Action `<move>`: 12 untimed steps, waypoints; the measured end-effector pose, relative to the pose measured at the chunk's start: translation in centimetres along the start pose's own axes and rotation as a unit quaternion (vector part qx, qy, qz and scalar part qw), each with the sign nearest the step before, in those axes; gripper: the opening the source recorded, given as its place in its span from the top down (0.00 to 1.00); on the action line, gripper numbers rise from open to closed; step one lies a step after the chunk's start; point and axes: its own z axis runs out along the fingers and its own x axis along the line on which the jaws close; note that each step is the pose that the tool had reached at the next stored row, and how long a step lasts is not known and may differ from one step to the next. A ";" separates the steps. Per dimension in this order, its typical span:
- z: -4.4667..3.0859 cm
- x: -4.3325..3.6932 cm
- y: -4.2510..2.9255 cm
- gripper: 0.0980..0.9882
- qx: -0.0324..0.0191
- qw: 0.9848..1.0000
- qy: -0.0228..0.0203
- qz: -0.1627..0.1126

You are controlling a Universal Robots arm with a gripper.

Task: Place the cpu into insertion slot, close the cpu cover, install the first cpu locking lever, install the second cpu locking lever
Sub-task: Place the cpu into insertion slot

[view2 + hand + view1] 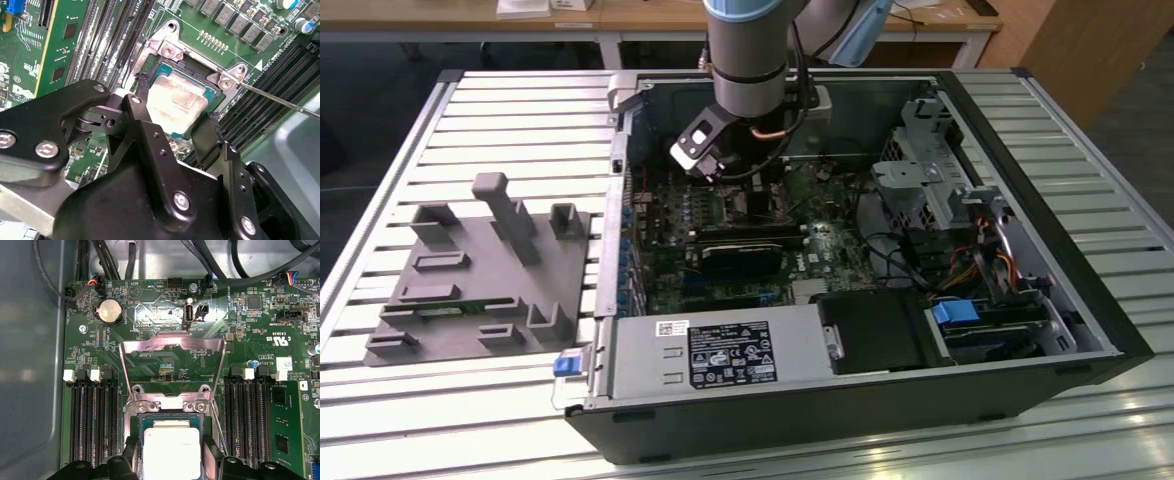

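1. In the exterior view, even light from above brightens the slatted table (pixel 454 130), and its near slats glare white.
2. The open computer case (pixel 1107 330) is dim inside, and the arm (pixel 750 50) shades the circuit board (pixel 674 230) beneath it.
3. In the first wrist view, the chip (pixel 170 452) is washed nearly white, and the raised metal cover (pixel 172 346) shows soft glare.
4. In the second wrist view, the chip's top carries blotchy highlights, while the black gripper (pixel 172 125) looks dark apart from glinting screws.
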 end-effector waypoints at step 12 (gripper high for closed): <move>-1.74 0.05 0.16 0.42 0.000 1.000 0.000 0.000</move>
